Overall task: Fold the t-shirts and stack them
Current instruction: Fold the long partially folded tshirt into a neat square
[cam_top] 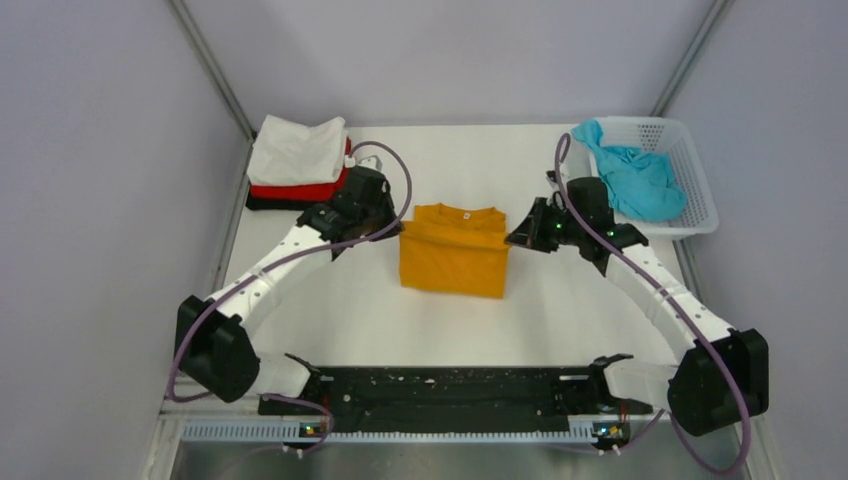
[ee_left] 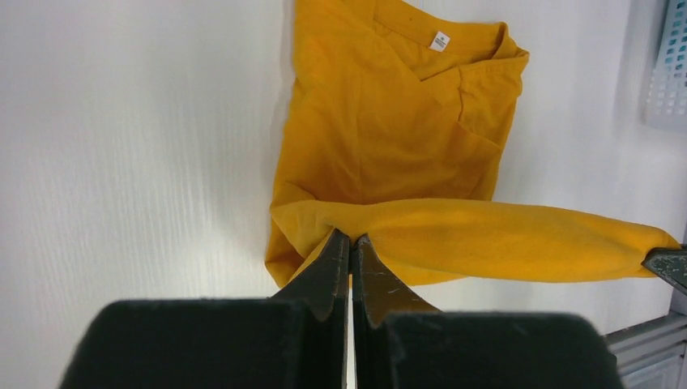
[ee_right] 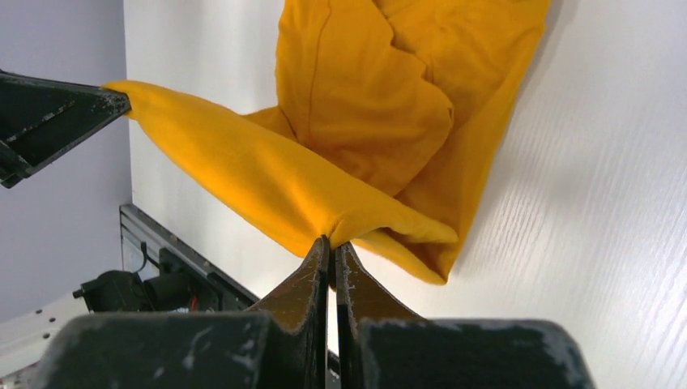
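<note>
The orange-yellow t-shirt lay partly folded in the middle of the worktop, collar towards the far side. One edge of it was raised off the rest as a taut band strung between the two arms. The left fingers were pressed together on one end of that band and the right fingers on the other, each holding only a small bite of cloth at the very tips. That thin hold looked like the main risk: a tug from either side, or one arm travelling faster than the other, would likely pull the edge out of a pinch and let the fold drop short. Uneven travel could also twist the band, so the crease would land askew. The layers beneath seemed loose, and dragging low across them might rumple them or undo the sides turned in. Both arms reached forward from their bases with elbows bowed outward and wrists turned in to face each other across the shirt, the left at its left side and the right at its right, both well above the worktop. At the far left a white shirt sat on a red shirt and a black shirt, well apart from the work. A teal shirt lay bunched in the basket at the far right, so much of the task seemed left to do.
</note>
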Tool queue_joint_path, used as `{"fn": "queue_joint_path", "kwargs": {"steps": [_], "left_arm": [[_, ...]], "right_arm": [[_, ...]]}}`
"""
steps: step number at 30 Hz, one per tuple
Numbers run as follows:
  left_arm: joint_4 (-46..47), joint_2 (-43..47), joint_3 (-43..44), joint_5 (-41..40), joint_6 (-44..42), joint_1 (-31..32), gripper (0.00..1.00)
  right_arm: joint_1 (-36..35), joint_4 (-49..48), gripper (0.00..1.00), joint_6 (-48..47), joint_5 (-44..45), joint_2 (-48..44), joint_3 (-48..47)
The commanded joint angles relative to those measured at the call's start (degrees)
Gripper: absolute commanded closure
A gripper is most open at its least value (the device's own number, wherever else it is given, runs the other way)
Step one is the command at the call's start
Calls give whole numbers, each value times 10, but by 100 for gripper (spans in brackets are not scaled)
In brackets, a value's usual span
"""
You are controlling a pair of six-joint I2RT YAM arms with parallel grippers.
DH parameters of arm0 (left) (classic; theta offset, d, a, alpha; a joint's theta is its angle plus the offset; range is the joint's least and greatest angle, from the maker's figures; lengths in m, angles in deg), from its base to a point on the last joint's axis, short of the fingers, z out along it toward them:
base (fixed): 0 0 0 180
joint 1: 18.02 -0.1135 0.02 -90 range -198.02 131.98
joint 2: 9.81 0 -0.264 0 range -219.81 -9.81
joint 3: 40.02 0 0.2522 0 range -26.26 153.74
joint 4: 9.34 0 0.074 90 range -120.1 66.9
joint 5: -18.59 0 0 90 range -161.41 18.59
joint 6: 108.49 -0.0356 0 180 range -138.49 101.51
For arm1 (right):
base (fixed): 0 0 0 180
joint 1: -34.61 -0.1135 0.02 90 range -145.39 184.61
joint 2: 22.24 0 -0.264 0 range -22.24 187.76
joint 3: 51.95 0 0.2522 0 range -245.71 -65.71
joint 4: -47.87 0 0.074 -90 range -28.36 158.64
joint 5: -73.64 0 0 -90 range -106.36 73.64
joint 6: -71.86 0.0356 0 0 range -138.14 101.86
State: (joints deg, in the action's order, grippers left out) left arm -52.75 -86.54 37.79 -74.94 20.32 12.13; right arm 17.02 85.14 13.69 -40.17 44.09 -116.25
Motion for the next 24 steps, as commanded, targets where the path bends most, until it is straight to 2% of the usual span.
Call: {"fn": "queue_joint_path", "kwargs": {"steps": [1, 10, 22, 23, 24], "left_arm": [[37, -45, 57, 4, -29, -19, 100], [10, -185, 158, -8, -32, -45, 100], [-30, -374, 324, 6, -51, -74, 100], [-37, -386, 336, 12, -52, -76, 95], [-43, -395, 352, 21, -53, -79, 86]], "right_arm": [[30, -76, 100, -2, -26, 47, -37], [68, -140, 100, 5, -48, 164, -67], [83, -181, 100, 14, -26, 327, -140], [84, -183, 99, 15, -24, 340, -148], [85, -183, 91, 14, -22, 352, -156]]}}
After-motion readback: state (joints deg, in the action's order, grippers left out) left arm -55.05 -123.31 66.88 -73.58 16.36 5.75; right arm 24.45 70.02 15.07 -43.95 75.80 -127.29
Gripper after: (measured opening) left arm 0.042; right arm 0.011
